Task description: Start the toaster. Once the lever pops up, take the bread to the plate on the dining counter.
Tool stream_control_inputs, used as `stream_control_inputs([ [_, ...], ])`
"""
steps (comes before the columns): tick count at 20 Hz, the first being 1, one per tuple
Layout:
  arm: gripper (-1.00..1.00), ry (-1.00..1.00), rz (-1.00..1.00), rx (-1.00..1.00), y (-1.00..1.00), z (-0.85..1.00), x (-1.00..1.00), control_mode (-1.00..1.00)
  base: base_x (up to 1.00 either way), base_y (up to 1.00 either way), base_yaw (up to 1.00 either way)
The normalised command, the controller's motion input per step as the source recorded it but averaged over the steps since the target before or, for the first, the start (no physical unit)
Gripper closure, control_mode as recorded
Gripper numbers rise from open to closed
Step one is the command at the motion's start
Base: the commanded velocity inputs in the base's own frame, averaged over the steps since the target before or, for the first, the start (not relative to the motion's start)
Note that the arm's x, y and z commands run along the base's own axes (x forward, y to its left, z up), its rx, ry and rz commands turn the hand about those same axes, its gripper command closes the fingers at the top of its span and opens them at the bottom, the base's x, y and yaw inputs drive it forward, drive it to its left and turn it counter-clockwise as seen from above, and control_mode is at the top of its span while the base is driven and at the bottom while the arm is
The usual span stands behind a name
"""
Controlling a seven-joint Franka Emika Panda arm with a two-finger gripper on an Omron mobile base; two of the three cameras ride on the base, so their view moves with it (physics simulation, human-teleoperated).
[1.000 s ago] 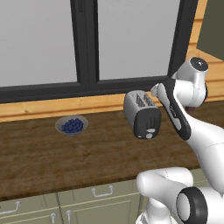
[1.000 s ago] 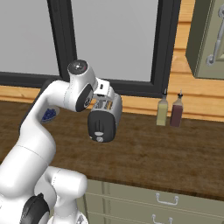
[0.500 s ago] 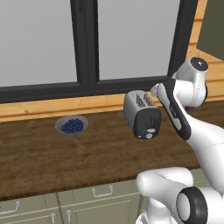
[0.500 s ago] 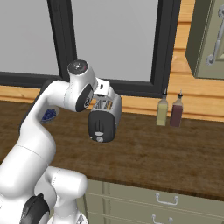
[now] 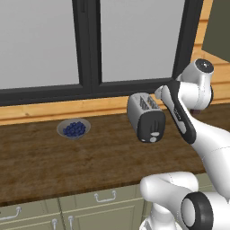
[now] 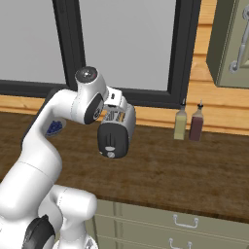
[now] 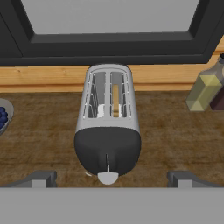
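Observation:
The silver-grey toaster (image 5: 146,116) (image 6: 116,130) (image 7: 108,124) stands on the dark worktop below the window, its black end face turned toward me. A tan slice of bread (image 7: 115,99) sits deep in one of its two slots. On the black face I see the vertical slot and the round silver knob (image 7: 108,177); the lever tab is too small to make out. My gripper (image 7: 111,179) hovers above the toaster's black end, open wide, fingertips (image 7: 42,178) far apart with nothing between them. The plate and the dining counter are out of view.
A grey bowl of blueberries (image 5: 73,129) (image 6: 55,127) sits left of the toaster. Two bottles (image 6: 180,124) (image 6: 196,124) stand to its right by the wooden ledge. A dark window frame (image 5: 87,49) rises behind, and a wall cabinet (image 6: 231,44) hangs at the far right.

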Motion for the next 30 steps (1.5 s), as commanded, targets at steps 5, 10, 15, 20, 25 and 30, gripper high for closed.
stream_control_inputs([
  [5,-1.00,0.00,0.00,0.00,0.00,0.00,0.00,-1.00,0.00,0.00,0.00],
  [10,-1.00,0.00,0.00,0.00,0.00,0.00,0.00,-1.00,0.00,0.00,0.00],
  [15,-1.00,0.00,0.00,0.00,0.00,0.00,0.00,-1.00,0.00,0.00,0.00],
  [20,-1.00,0.00,0.00,0.00,0.00,0.00,0.00,-1.00,0.00,0.00,0.00],
  [25,-1.00,0.00,0.00,0.00,0.00,0.00,0.00,-1.00,0.00,0.00,0.00],
  [30,-1.00,0.00,0.00,0.00,0.00,0.00,0.00,-1.00,0.00,0.00,0.00],
])
